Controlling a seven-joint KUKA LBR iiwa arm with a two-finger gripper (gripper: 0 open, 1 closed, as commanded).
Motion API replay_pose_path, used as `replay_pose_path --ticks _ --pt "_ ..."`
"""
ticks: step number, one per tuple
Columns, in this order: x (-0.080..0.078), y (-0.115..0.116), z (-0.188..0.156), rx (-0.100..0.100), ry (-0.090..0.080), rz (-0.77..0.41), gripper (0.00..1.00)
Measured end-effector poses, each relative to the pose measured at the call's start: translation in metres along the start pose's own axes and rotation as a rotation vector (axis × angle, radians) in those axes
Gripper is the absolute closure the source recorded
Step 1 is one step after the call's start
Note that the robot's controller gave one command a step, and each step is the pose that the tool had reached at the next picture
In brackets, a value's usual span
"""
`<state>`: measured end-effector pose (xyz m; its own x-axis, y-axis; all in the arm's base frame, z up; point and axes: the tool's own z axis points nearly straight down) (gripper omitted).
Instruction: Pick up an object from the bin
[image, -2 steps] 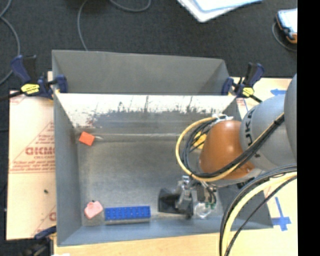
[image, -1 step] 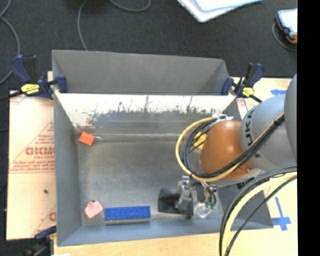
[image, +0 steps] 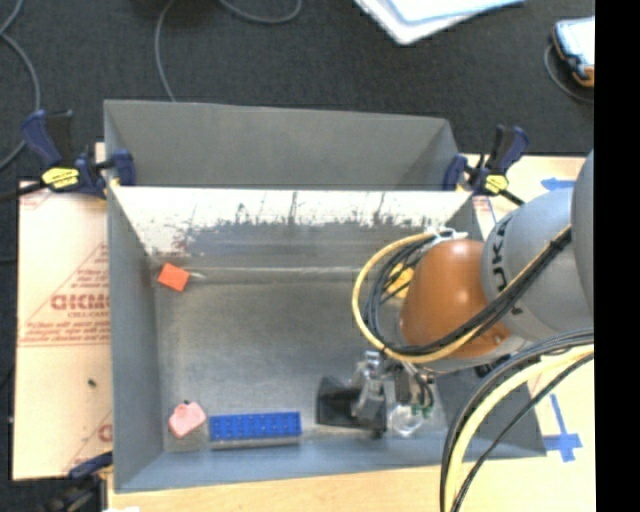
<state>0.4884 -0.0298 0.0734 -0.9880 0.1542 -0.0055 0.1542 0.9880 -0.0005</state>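
The gripper (image: 378, 405) hung low just right of the blue brick (image: 254, 427) — the brick's long axis ran along the bin's (image: 260, 330) near wall, one end pointing at the gripper. Whether the gripper was released or clenched, I could not tell.

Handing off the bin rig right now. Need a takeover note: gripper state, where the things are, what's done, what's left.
Gripper: down low in the grey metal bin, by the near wall, right of middle in the view. Open or shut cannot be told.
Things: a black blocky object lies right against the gripper on the view's left; a grasp is not visible. A long blue studded brick lies along the near wall, with a small pink rounded piece at its left end. A small orange cube sits alone at the far left.
Done: the arm is down in the bin; nothing is lifted.
Left: grasp one thing and lift it out.
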Motion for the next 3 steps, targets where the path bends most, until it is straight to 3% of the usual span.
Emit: replay_pose_path --ticks 1,3 --pt "0.002 0.0 -0.016 0.0 0.009 -0.001 1.0" --pt "-0.002 0.0 -0.052 -0.001 -0.004 -0.002 1.0"
